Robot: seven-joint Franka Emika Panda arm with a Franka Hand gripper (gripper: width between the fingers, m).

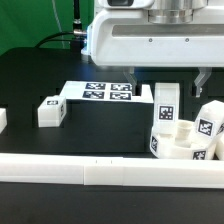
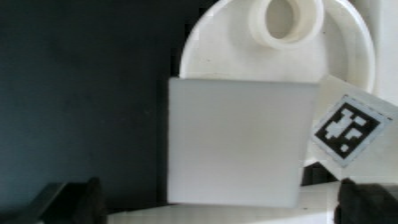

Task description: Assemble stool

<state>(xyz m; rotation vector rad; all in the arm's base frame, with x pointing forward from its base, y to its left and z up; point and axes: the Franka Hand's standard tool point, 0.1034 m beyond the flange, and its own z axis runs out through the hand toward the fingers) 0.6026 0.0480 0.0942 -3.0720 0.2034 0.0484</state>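
Ext view, L to R: a white piece (image 1: 2,120) is cut by the frame edge at far left, can't tell what it is. Loose leg (image 1: 50,111) lies on the black desk (image 1: 30,75), apart from everything else. The marker board (image 1: 100,93) lies flat just to the ext view's right of it. A long white rail (image 1: 90,172) runs across the front.

Right of centre the gripper (image 1: 167,84) hangs from the arm, pointing down, jaws spread wide. Middle leg (image 1: 166,103) stands upright btwn them, tag facing the cam, on top of the seat (image 1: 180,148). Can't tell if it sits in a socket. The seat rests on the desk just behind the rail, tags on its side wall. Right leg (image 1: 208,124) stands at the seat's far right, tilted.

Wrist view: gripper (image 2: 217,203) straddles the middle leg (image 2: 240,140). Fingers (image 2: 71,200) are not touching it, w/ a clear gap on one side and a narrow one on the other. Seat (image 2: 222,50) is beyond the leg, w/ one open socket (image 2: 267,38) showing. Right leg (image 2: 356,130) shows its tag, tilted, beside the middle leg.
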